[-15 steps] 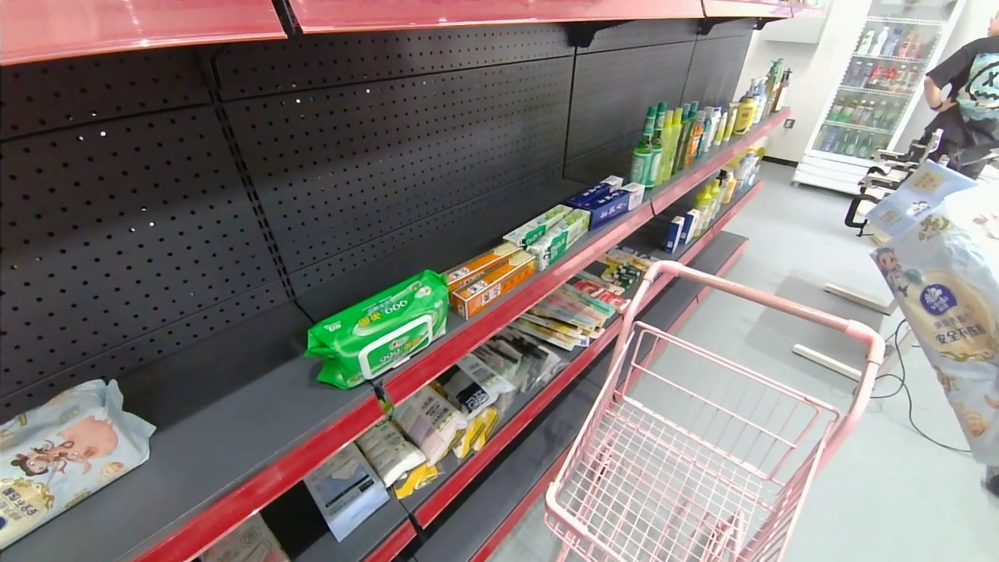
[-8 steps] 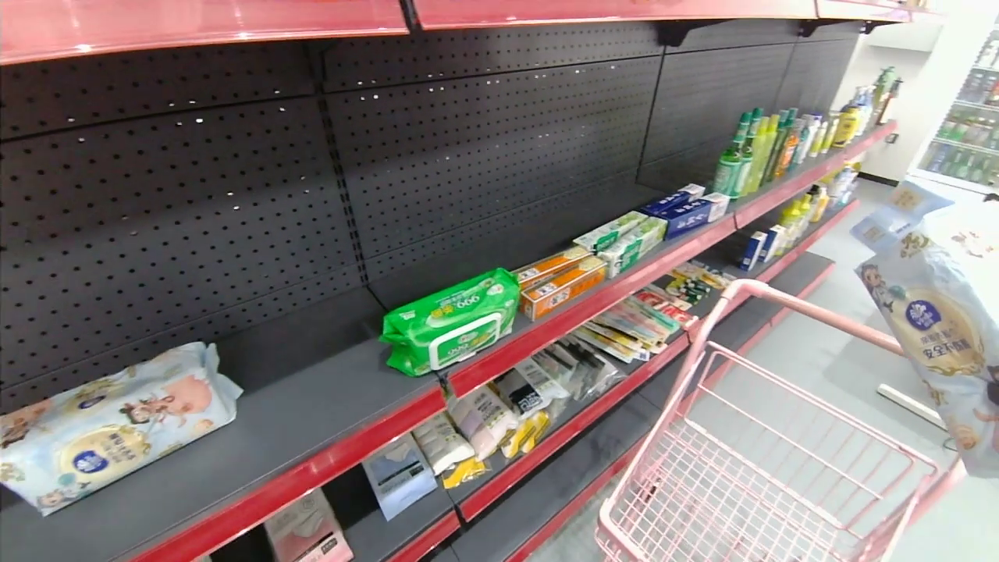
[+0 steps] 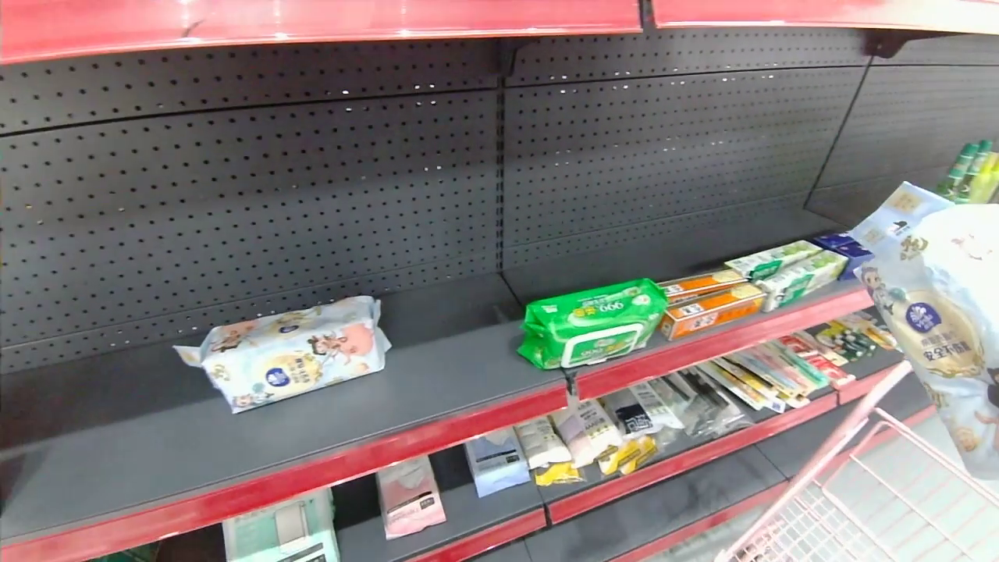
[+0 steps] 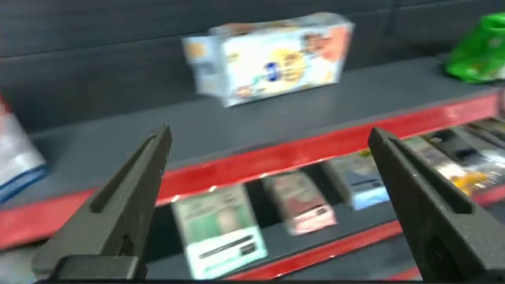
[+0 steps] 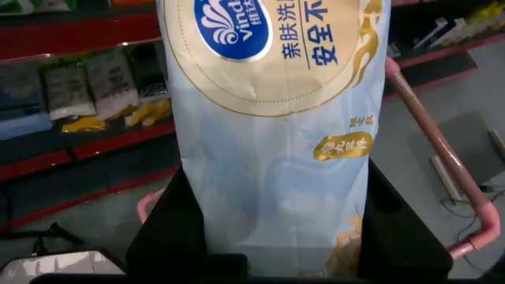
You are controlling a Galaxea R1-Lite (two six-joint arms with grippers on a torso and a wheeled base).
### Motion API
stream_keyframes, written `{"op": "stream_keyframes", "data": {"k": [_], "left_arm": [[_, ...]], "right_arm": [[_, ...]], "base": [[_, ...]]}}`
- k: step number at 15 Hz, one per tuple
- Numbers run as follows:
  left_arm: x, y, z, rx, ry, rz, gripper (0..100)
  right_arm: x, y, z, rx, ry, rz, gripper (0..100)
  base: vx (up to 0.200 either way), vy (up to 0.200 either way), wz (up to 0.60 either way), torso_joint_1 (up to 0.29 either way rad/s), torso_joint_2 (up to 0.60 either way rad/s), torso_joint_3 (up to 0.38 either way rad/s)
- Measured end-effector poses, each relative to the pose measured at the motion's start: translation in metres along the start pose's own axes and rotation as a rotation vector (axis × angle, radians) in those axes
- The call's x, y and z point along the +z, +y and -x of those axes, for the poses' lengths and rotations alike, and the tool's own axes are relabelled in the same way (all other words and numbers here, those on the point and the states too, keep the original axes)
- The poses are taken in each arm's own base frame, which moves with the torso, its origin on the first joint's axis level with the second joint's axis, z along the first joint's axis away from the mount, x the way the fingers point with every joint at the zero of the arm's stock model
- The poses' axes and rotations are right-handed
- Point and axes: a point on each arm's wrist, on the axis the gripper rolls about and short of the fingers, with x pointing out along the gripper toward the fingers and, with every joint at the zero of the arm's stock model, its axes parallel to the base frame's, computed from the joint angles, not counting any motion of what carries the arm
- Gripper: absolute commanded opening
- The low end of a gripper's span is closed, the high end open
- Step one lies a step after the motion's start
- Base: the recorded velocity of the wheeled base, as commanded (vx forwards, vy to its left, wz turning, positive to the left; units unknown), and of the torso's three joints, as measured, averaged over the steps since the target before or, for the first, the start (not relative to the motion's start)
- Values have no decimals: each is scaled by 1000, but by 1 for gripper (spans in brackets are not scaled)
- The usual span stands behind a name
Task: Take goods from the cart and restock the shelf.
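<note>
My right gripper is shut on a pale blue wipes pack with cartoon print, held upright at the right of the head view, above the pink cart. A matching wipes pack lies on the grey middle shelf; a green wipes pack lies to its right. My left gripper stands open with nothing between its fingers, facing the shelf's red front edge, with the matching pack beyond it.
Orange and green toothpaste boxes line the shelf right of the green pack. The lower shelf holds several packets and toothbrushes. A red upper shelf hangs overhead. Bare shelf board lies between the two wipes packs.
The head view has swung left: shelf goods slid right in the picture and the cart dropped to the lower right corner. The held pack stays at the right edge.
</note>
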Motion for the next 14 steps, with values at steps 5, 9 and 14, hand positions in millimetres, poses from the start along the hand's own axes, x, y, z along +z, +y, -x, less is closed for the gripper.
{"op": "stream_keyframes", "data": {"k": [5, 9, 14], "left_arm": [[0, 0, 0, 1, 0, 0, 100], [0, 0, 0, 0, 0, -1, 100], [0, 0, 0, -6, -3, -19, 100]], "right_arm": [[0, 0, 1, 10, -6, 2, 0], [1, -1, 6, 8, -33, -15, 0], [-12, 6, 30, 229, -172, -44, 0]], "base": [[0, 0, 240, 1, 1, 1], [0, 0, 0, 0, 0, 0], [0, 0, 0, 0, 0, 0]]}}
